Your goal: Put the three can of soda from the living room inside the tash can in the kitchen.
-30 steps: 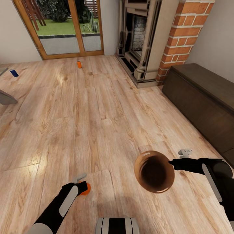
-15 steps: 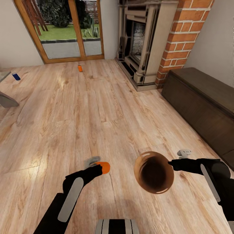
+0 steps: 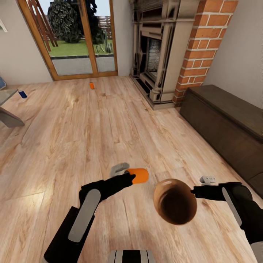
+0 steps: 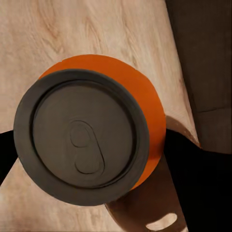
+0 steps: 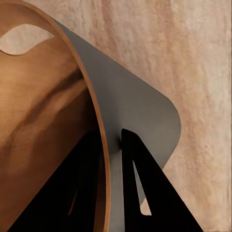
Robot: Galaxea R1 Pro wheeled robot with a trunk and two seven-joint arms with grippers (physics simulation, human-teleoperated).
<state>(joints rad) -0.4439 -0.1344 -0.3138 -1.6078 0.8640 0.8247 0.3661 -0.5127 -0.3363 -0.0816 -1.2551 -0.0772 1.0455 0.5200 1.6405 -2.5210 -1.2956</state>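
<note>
The orange soda can [image 3: 138, 175] lies sideways in the left hand [image 3: 128, 176], held above the wood floor [image 3: 109, 120] just left of the trash can [image 3: 175, 201]; its far side is hidden behind the black fingers, and its top cannot be made out from the head camera. The left wrist camera shows that top [image 4: 82, 142] full on: a dark grey lid with a raised rim and pull tab, orange wall curving behind it, black fingers [image 4: 193, 179] closed against both sides. The trash can is tipped with its mouth toward the head camera (brown-copper inside, deep in shadow, so its bottom is hard to read). The right hand [image 3: 199, 190] pinches its right rim; the right wrist camera shows one finger [image 5: 72, 193] inside the copper wall and one against the grey outer wall [image 5: 140, 116]. Far off near the glass doors [image 3: 78, 40] a second orange can [image 3: 91, 85] stands on the floor, and a dark blue can [image 3: 23, 94] sits at far left, both too small for detail. A brick-sided fireplace [image 3: 182, 51] and a dark bench [image 3: 226, 124] line the right.
</note>
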